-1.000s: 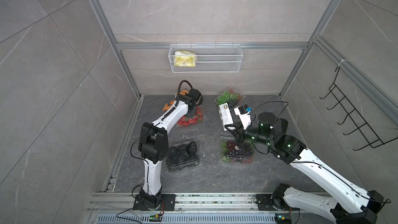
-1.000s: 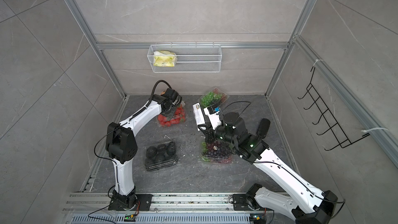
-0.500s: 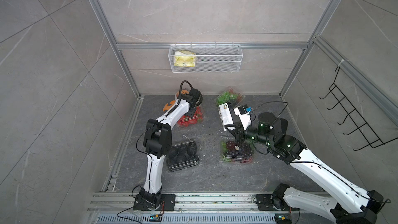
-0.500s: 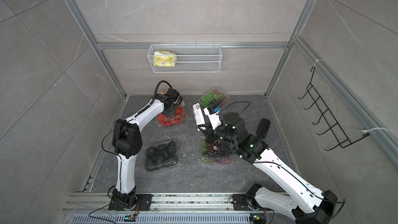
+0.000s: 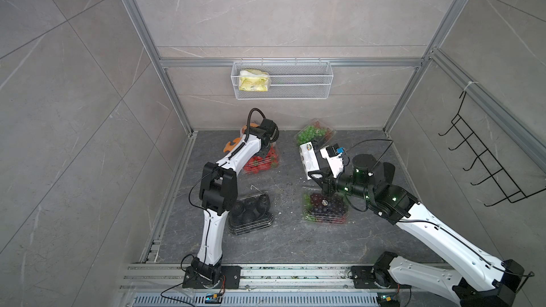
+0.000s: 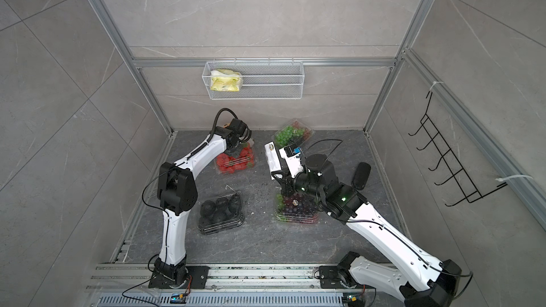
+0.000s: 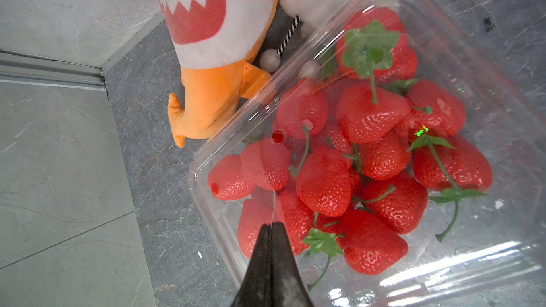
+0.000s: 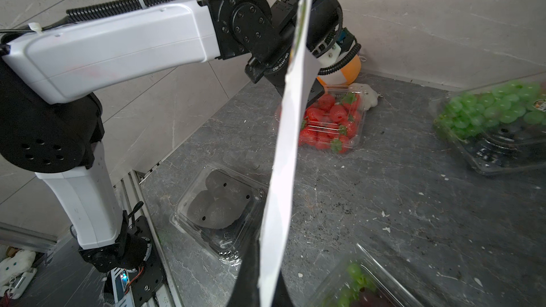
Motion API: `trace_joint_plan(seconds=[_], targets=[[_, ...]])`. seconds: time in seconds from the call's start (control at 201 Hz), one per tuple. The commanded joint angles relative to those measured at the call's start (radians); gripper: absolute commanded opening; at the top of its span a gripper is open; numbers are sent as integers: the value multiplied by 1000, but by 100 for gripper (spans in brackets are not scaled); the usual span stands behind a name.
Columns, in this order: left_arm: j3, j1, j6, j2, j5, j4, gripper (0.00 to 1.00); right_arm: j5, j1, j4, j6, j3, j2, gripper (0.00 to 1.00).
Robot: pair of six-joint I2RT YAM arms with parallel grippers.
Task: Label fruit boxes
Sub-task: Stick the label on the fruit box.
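Holding strawberries (image 7: 354,158), a clear punnet (image 7: 484,264) sits under left claw (image 7: 271,225) (pinched together); right claw (image 8: 266,273) clamps sticker sheet (image 8: 291,113).

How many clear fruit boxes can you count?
4: strawberry box under the left arm's tip, green grape box by the back wall, purple grape box below the right arm, dark fruit box beside the left arm. None seems hidden.

Our grey stone floor (image 5: 283,240) and its load
We see the strawberry punnet (image 5: 263,164) and green-grape punnet (image 5: 313,133) upper centre, the dark-fruit punnet (image 5: 251,211) and purple-grape punnet (image 5: 325,208) lower centre.
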Motion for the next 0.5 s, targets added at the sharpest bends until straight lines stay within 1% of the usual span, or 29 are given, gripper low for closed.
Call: trace_joint_plan(seconds=[0.0,0.199,0.234,0.493], targets=[[23,1,24,22,11,-25,0,-11,-7,23,-2,-12,5,0],[27,0,21,34,11,-31,0,-18,-10,25,1,-12,8,0],[29,0,19,35,41,-34,0,-18,-10,24,1,-13,10,0],[29,-1,15,42,62,-46,0,-24,-15,25,5,-12,16,0]])
